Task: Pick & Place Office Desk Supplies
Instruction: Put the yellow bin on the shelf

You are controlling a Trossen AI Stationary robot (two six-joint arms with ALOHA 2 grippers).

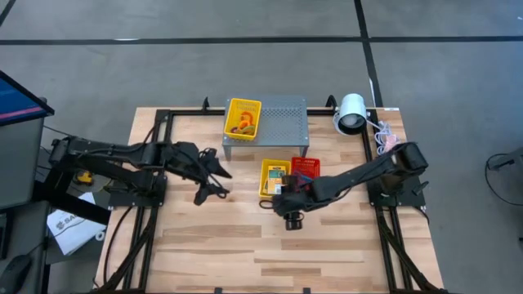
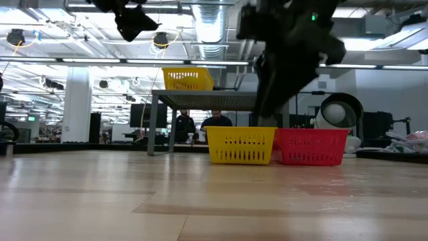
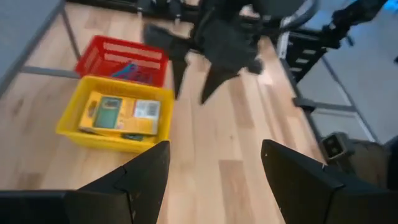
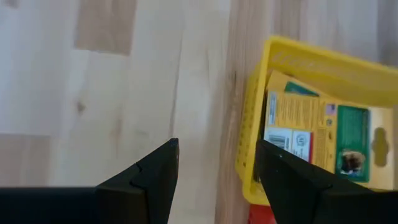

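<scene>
A: What step was it at?
B: Between picks, I'd judge. The right gripper (image 4: 214, 168) hung empty, jaws apart, beside the yellow basket (image 4: 255, 124) holding a yellow-and-green card box (image 4: 311, 134).
A: The left?
B: The left gripper (image 3: 214, 168) waited spread and empty. Next called for choosing another item.

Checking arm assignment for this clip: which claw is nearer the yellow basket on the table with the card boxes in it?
Right. The right claw hangs just beside that yellow basket, near its front corner. The left claw hovers farther off, over bare table on the basket's other side.
</scene>
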